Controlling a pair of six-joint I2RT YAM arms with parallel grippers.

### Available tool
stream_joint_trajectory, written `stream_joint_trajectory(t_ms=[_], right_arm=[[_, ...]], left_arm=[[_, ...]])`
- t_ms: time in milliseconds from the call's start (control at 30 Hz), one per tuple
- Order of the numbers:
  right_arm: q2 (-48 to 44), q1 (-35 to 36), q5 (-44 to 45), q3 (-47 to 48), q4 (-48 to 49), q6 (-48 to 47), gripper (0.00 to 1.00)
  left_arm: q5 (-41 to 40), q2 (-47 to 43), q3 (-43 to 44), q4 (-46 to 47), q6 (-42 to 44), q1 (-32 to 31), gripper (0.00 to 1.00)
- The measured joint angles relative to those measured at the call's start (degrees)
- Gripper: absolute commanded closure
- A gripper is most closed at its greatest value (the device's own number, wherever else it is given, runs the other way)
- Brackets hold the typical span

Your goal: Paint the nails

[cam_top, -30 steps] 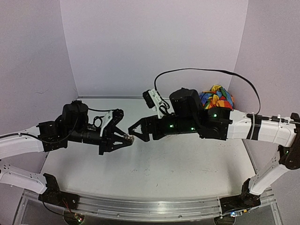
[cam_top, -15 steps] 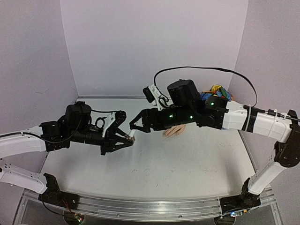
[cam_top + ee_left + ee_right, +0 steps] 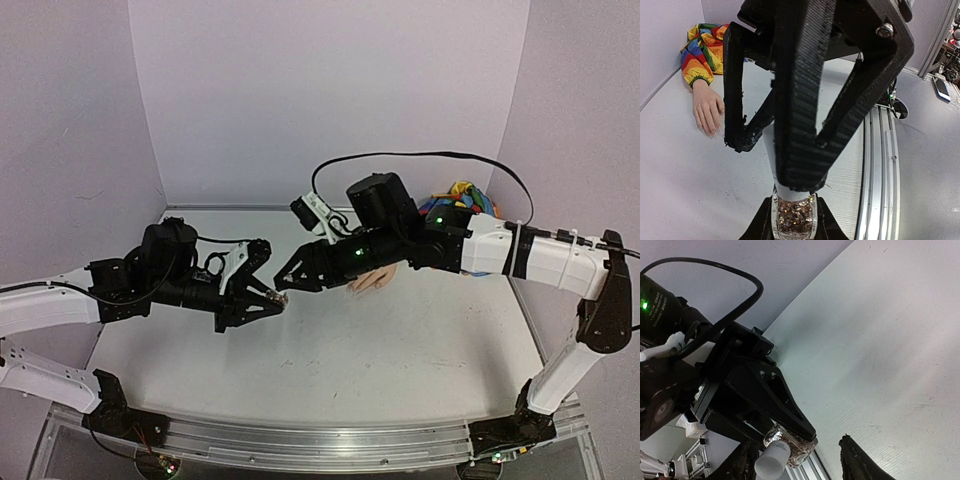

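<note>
My left gripper is shut on a small glass polish bottle full of pinkish-brown glitter, held above the table. Its white cap points toward my right gripper. That gripper is open, one finger close beside the cap and the other well apart from it. In the left wrist view the right gripper's black fingers cover most of the cap. The peach mannequin hand lies flat under the right arm, with its pale nails toward the table's middle. Its rainbow sleeve trails to the back right.
The grey table is walled by pale lilac panels on three sides. An aluminium rail runs along the near edge. A black cable loops over the right arm.
The right arm has swung left, uncovering the mannequin hand, and its open fingers now sit around the bottle's cap. The left gripper has barely moved.
</note>
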Motion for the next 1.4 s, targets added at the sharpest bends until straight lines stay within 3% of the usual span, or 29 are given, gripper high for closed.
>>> stream_joint_trajectory(t_ms=[267, 633, 967, 1400], right_arm=[[0.02, -0.04, -1.81, 0.00, -0.24, -1.38, 0.65], [0.66, -0.09, -3.10, 0.00, -0.17, -2.29, 0.78], [0.81, -0.09, -3.87, 0.02, -0.11, -3.87, 1.00], [-0.17, 0.02, -3.04, -2.36, 0.94, -6.69, 1.00]], left_arm=[[-0.37, 0.52, 0.00, -0.02, 0.11, 0.00, 1.00], [-0.37, 0.92, 0.00, -0.07, 0.13, 0.00, 1.00], [-0.37, 1.11, 0.00, -0.44, 0.11, 0.00, 1.00], [0.85, 2.45, 0.02, -0.46, 0.13, 0.00, 1.00]])
